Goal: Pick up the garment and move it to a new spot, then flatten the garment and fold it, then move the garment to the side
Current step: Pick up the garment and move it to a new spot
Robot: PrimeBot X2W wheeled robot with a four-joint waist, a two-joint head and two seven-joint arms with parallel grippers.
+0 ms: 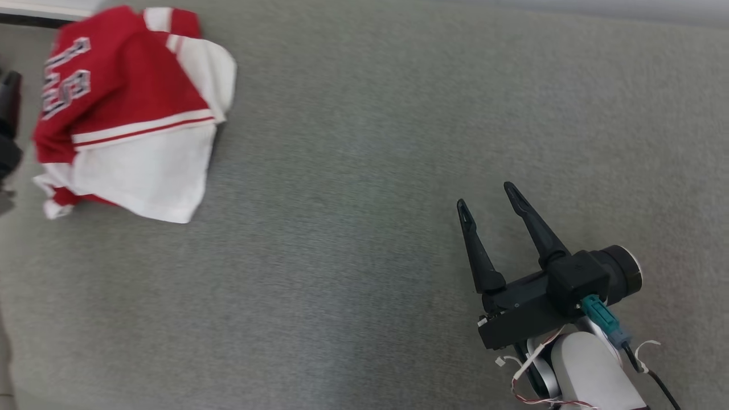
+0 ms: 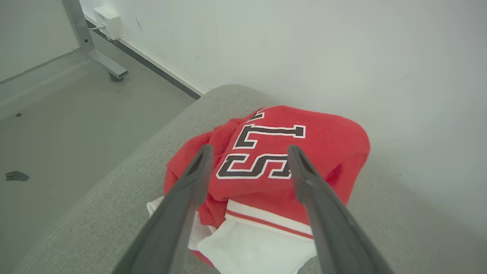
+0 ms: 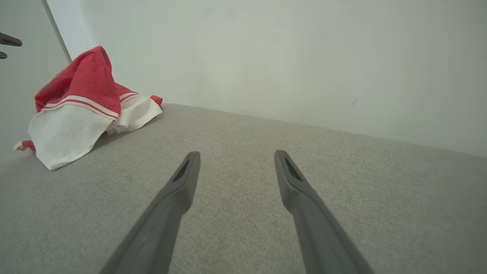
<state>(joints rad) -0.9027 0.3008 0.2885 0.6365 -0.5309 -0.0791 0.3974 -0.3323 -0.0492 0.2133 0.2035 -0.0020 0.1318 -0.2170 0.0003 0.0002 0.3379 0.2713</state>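
While the left gripper is standing with its two dark fingers spread wide and nothing caught between them, it is pointing at the garment, its tips framing the dark, white-outlined characters on the red cloth in the left wrist view; whether the tips are touching the cloth cannot be told. Item: the garment, a red and white jersey with a red stripe along its white band, is lying crumpled in a heap, red part mounded on top, white part spilling out below toward the gripper. Item: the right gripper is likewise standing wide open and empty, sitting low over the grey fabric surface at the lower right of the head view, well apart from the garment, which is lying at the upper left of that view. Item: the grey fabric surface is carrying the garment near its rounded corner, close against a pale wall. Item: beyond that corner a grey floor is showing, with a grey metal leg standing on it, a white box sitting low on the wall, and a small dark scrap lying on the floor.
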